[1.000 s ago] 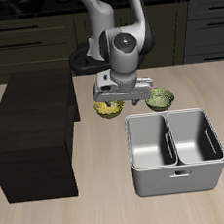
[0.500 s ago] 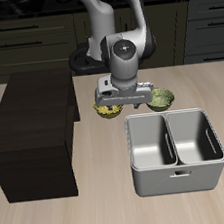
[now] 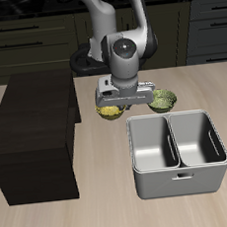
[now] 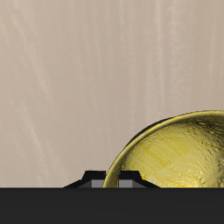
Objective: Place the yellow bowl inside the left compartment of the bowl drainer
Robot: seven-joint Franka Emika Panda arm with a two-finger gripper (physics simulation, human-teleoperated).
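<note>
The gripper [image 3: 117, 102] hangs over the small round golden-yellow bowl [image 3: 108, 111] behind the grey metal two-well bowl drainer [image 3: 183, 186]; its finger spacing I cannot tell.

A simulated kitchen: dark cabinet fronts with long bar handles [image 3: 19, 43] line the upper part of the frame behind a pale wood-grain tabletop [image 3: 57, 221], which carries a grey metal two-well bowl drainer [image 3: 182, 183] and small bowls.

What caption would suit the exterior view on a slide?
Franka gripper poised low over the yellow bowl, beside an olive-green bowl, behind the empty two-well bowl drainer.
</note>
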